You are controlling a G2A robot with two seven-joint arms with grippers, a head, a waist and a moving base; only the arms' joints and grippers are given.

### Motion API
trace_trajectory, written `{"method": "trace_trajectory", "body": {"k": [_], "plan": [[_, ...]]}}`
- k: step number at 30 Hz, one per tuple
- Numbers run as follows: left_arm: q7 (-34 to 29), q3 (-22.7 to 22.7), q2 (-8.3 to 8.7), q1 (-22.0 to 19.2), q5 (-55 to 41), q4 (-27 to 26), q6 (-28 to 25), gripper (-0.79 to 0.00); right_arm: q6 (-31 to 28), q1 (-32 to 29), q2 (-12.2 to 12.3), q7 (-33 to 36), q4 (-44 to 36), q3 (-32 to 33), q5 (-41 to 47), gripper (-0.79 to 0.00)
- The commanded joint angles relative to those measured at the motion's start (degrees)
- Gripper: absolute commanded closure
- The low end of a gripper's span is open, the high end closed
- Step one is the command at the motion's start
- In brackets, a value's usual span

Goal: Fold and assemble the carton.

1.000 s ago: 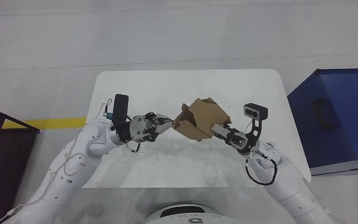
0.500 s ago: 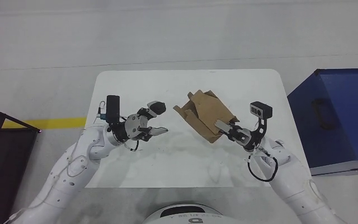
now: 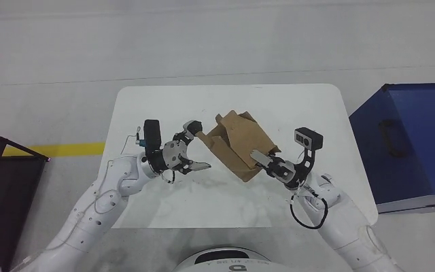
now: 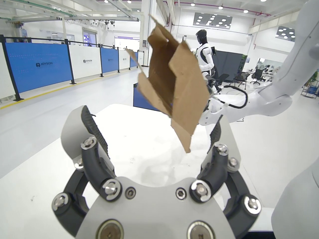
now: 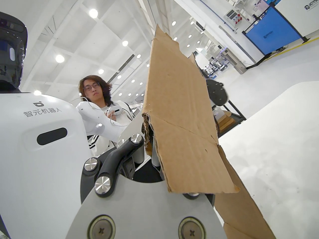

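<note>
The brown carton (image 3: 239,143) is partly folded and held tilted above the white table (image 3: 292,109), flaps loose. My right gripper (image 3: 262,158) is shut on its near right edge; in the right wrist view the cardboard wall (image 5: 179,115) rises straight out of that gripper (image 5: 149,148). My left gripper (image 3: 193,146) stands open just left of the carton. In the left wrist view a flap of the carton (image 4: 174,83) hangs just beyond that gripper (image 4: 152,130), nearer one finger (image 4: 218,135); whether they touch I cannot tell.
A blue bin (image 3: 401,149) stands on the floor to the right of the table. A dark frame (image 3: 13,177) sits at the left edge, by a yellow floor line (image 3: 68,148). Bare tabletop (image 4: 139,150) lies under both grippers.
The left gripper let go of the carton, opened and drew back left, then came back close to it. The right gripper swung the carton right, then back toward the middle.
</note>
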Motion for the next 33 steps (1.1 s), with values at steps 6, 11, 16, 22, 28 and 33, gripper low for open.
{"method": "trace_trajectory", "body": {"k": [6,11,16,22,28,33], "plan": [[0.88,-0.41,-0.62,-1.35,1.51,1.50,0.65,-0.785,0.00,-0.67,0.20,8.12,-0.70,-2.30,9.46,0.000],[1.45,-0.73,-0.93,-1.23,2.30,1.61,1.04,-0.785,0.87,-0.26,0.82,9.89,-0.38,-4.34,11.49,0.000],[2.04,-0.20,-1.41,-0.95,2.74,1.72,1.71,-0.785,0.94,0.03,1.12,9.95,-0.06,-4.56,11.01,0.000],[2.70,0.24,-1.87,-0.28,3.56,1.88,2.20,-0.785,0.94,0.03,1.12,9.95,-0.06,-4.56,11.01,0.000],[2.43,0.17,-2.19,-0.04,4.35,1.75,2.41,-0.785,4.39,-0.41,0.85,8.46,-1.83,-6.45,10.54,0.000],[2.49,0.06,-2.52,-0.33,4.82,1.64,2.91,-0.785,5.86,-0.09,0.65,10.41,-1.99,-9.09,13.44,0.000]]}}
